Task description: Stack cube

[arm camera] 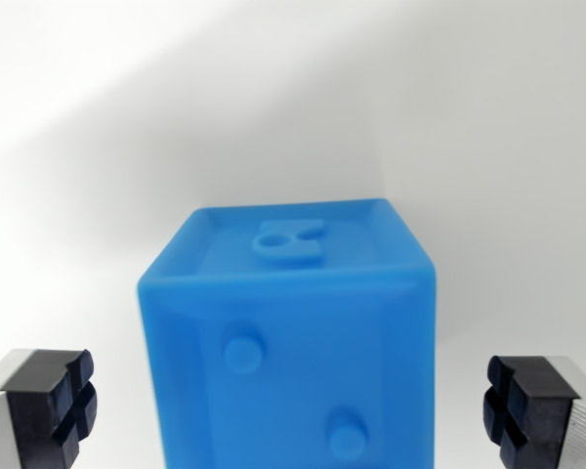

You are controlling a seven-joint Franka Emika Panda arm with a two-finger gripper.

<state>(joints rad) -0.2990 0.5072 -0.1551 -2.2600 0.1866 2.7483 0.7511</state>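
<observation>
While the wrist view looks down past its own fingers, a blue cube (288,337) fills the middle and lower part of the picture. It rests on a plain white desk (293,98), which takes up the whole upper half and both sides of the view. A soft grey shadow spreads across the desk above and to the wrist view's left of the cube.

Two faces of the cube show. The upper, farther face has a raised rim round its edge and a raised shape at its middle, something like a rounded figure with a hole in it. The nearer face, turned toward the camera, carries two round raised studs, one toward the upper left and one toward the lower right. The bottom of the cube runs out of the picture, so its lower edge cannot be seen.

The end effector (288,410) stands open, its jaws spread wide with the cube between them. One black rubber pad (59,405) sits at the wrist view's lower left on a grey metal finger, and the other sits at the lower right. Each pad is grooved in a cross pattern. Neither pad touches the cube: a clear strip of white desk shows between each pad and the nearest blue side.
</observation>
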